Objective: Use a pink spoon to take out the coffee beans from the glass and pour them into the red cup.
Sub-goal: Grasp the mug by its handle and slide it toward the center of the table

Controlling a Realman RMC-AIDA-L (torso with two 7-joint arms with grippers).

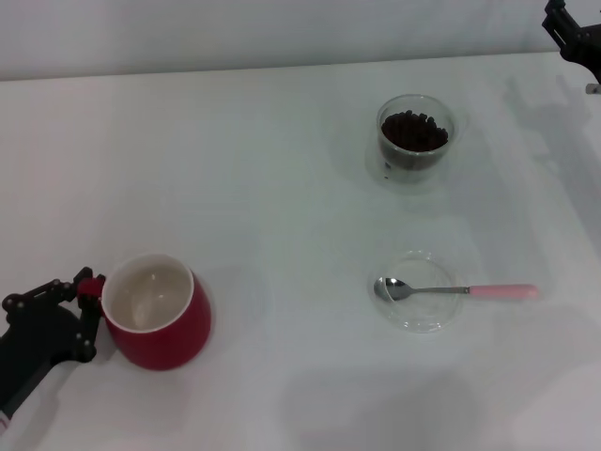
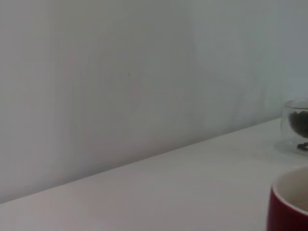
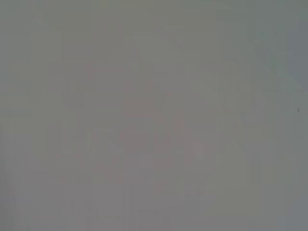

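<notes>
Pink spoon point(image 1: 457, 291) lies across the saucer point(image 1: 420, 320) below the glass point(image 1: 415, 131): light, stiff, slick, so pinch its pink handle; left gripper point(image 1: 86, 299) pinches the red cup point(image 1: 157, 311) handle, right gripper point(image 1: 575, 36) state unclear.

Soft, even overhead light fills the head view. The white table point(image 1: 282, 169) shows only faint grey shadows at the right of the frame and a pale one right of the squat dark red ceramic mug point(image 1: 157, 322). The left wrist view is hazy, the mug's rim point(image 2: 291, 202) blurred. The right wrist view is featureless grey.
</notes>
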